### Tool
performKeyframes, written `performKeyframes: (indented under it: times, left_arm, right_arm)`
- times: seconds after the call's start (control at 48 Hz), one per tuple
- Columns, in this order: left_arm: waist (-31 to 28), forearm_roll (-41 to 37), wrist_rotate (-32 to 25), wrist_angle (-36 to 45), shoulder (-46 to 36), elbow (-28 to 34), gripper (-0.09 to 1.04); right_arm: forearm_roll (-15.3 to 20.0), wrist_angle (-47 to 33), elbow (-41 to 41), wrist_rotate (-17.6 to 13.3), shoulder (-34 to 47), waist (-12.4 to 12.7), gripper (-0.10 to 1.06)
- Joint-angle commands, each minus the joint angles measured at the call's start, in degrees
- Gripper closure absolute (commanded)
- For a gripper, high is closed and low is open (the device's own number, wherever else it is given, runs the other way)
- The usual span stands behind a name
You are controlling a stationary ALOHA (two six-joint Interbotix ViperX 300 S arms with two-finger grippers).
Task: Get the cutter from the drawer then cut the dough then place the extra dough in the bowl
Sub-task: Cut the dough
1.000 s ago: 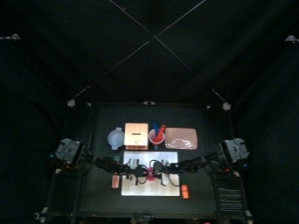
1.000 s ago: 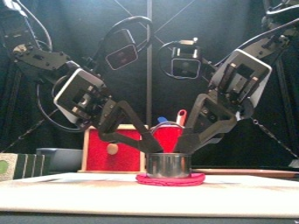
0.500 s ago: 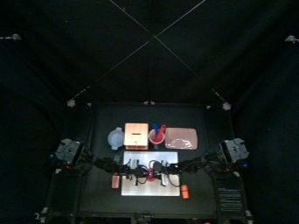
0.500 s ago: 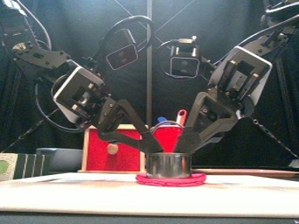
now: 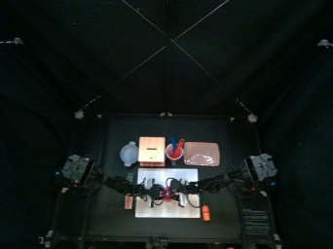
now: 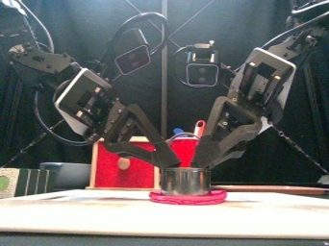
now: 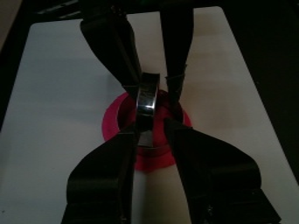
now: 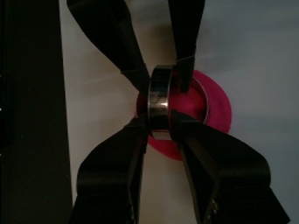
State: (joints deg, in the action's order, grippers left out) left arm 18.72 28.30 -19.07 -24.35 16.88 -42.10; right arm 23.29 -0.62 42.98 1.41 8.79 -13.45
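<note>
Blue-grey and round, with two small handles, the blue-grey bowl (image 5: pixel 128 152) sits left of centre in the top view, at the left end of a row of things. What it holds is too small to make out. Just to its right stands the pale wooden box (image 5: pixel 152 151). Its red drawer front (image 6: pixel 122 163) shows at the lower left of the front view, but whether the drawer is pulled out I cannot tell. Next comes the red cup (image 6: pixel 188 154), with a blue toy knife (image 6: pixel 199 128) sticking up out of it, both partly hidden behind the arms. The flat pink tray (image 5: pixel 203 153) ends the row on the right, and its contents cannot be made out.

Lower in the top view lies the white cutting board (image 5: pixel 146 207). At its left edge is a small red thing (image 5: pixel 128 200), too small to name. At the board's middle lies the flat pink dough disc (image 6: pixel 188 198), and the round metal cutter (image 6: pixel 187 180) stands upright on it, at the lower centre of the front view. The left gripper (image 7: pixel 149 131) reaches in from the left, its jaws on either side of the cutter's arched handle. The right gripper (image 8: pixel 163 125) reaches in from the right, its jaws also on either side of the handle. The handle, a flat metal band, shows between the jaws, which hide part of the dough. A small orange thing (image 5: pixel 204 211) near the board's lower right corner is also too small to name.
</note>
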Motion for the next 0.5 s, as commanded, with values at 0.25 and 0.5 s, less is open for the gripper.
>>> performKeyframes:
  times: [0.25, 0.5]
  left_arm:
    - [1.76, 0.62, 0.09, -4.66, -0.53, -1.41, 0.21]
    - [1.76, 1.05, 0.09, -6.68, -2.72, -1.32, 0.22]
  right_arm:
    - [-0.44, 1.49, -0.09, -0.70, -0.53, -0.70, 0.24]
    - [-2.20, -0.26, -0.26, -0.62, -3.16, -0.88, 0.24]
